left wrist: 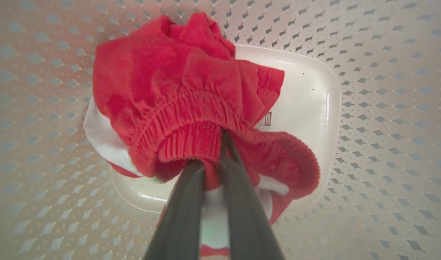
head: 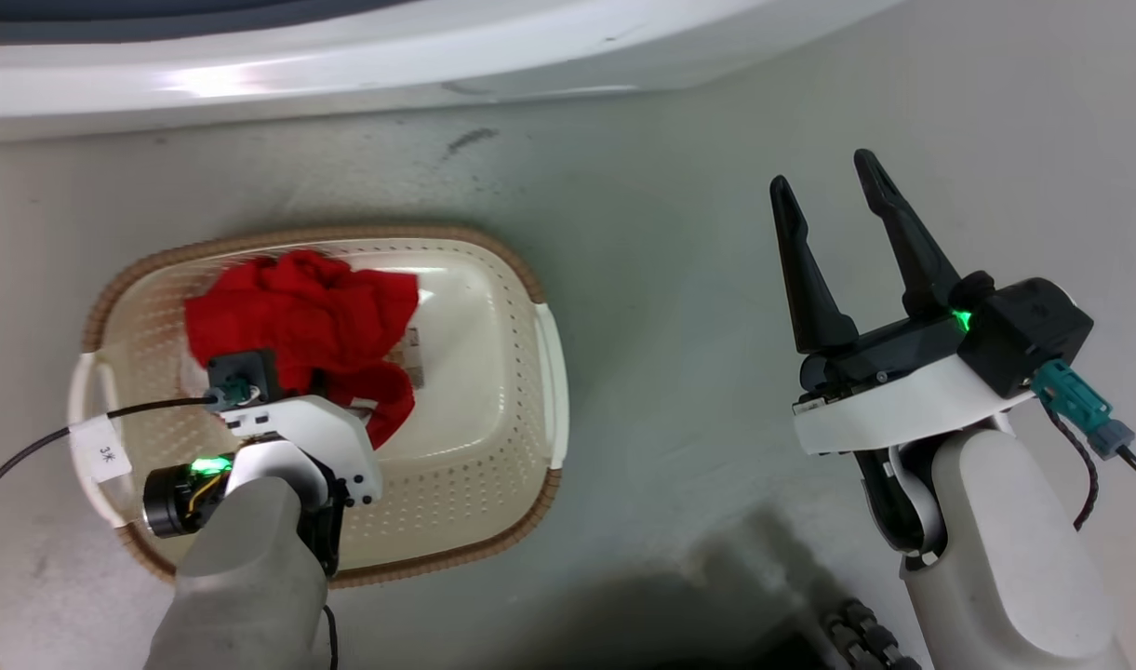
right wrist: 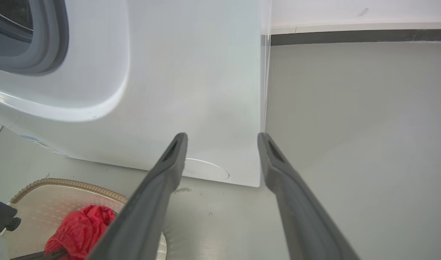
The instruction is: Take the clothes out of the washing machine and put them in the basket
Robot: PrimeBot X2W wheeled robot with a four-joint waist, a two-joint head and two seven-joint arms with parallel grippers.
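Head view, looking down at the floor (head: 679, 279) before the washing machine (head: 344, 65). Left pincer (left wrist: 213, 160): fingers clamped together on the gathered elastic band of the red clothes (head: 298, 312), which bunch ahead of its tips inside the basket (head: 363, 232), over the smooth bottom; whether they touch it cannot be told. White fabric shows beside and below the fingers. Right pincer (head: 823, 175): fingers spread apart, holding nothing, over the floor, well apart from the basket on its left. Ahead of its tips stands the washing machine's white front.
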